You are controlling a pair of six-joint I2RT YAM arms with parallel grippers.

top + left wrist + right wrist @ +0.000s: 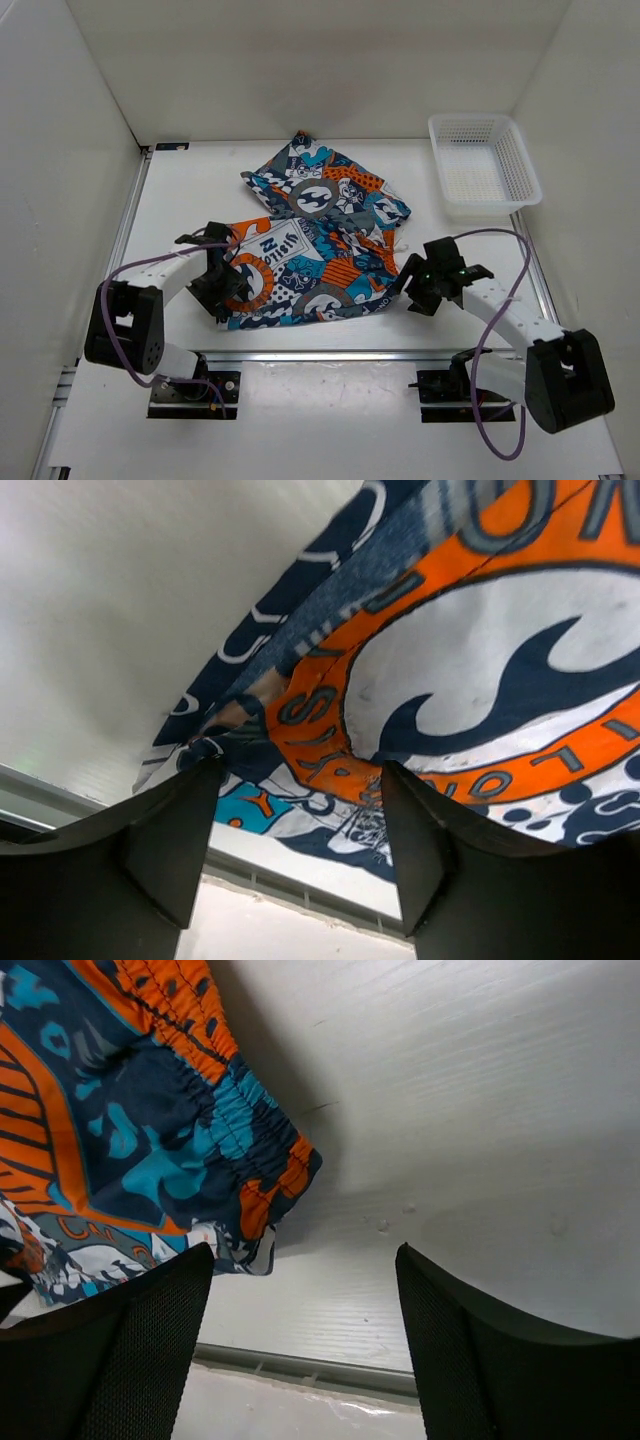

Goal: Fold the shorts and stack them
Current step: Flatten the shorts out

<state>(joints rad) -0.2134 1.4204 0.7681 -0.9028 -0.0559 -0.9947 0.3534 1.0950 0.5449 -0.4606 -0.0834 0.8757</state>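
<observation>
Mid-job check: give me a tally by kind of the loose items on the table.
Printed shorts: 1, as best the top view shows
White mesh basket: 1
Total: 2

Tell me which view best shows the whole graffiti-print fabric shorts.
Top external: the graffiti-print fabric shorts show entire, laid out flat. Left wrist shows only a large printed stretch; right wrist only a gathered elastic corner.
</observation>
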